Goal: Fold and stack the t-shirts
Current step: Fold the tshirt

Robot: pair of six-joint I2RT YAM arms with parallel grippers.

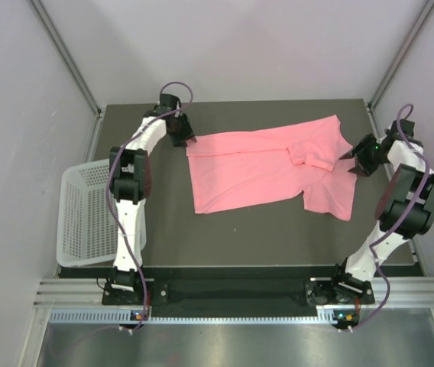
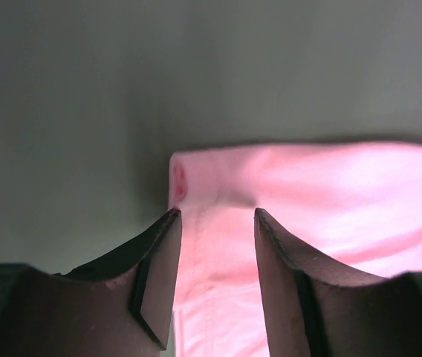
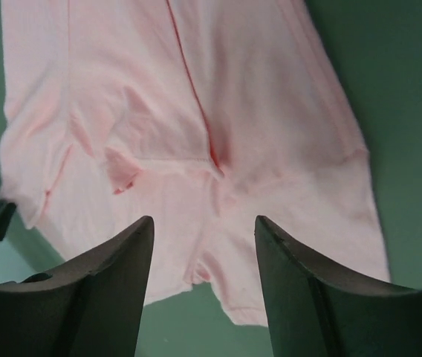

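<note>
1. Roughly across the middle of the dark table (image 1: 240, 237) lies the salmon-pink t-shirt (image 1: 263, 172), flat and partly folded over on itself.
2. Its long axis runs from the table's left side to its right, tilted a little so that the right end sits nearer the far right corner.
3. The sleeve end points toward the right edge: one sleeve is folded back onto the body, the other spreads toward the near side. The straight, narrower end points toward the left edge.
4. The left gripper (image 1: 190, 141) sits at the shirt's far left corner. In the left wrist view its jaws are spread, with the folded corner of the shirt (image 2: 330, 193) showing between and beyond the fingertips (image 2: 159, 253).
5. The right gripper (image 1: 347, 162) is just beside the sleeve end, near the table's right edge. Its jaws stand apart above the fabric (image 3: 196, 111), pinching nothing.
6. A white perforated plastic basket (image 1: 83, 214) overhangs the table's left edge, well apart from the shirt.
</note>
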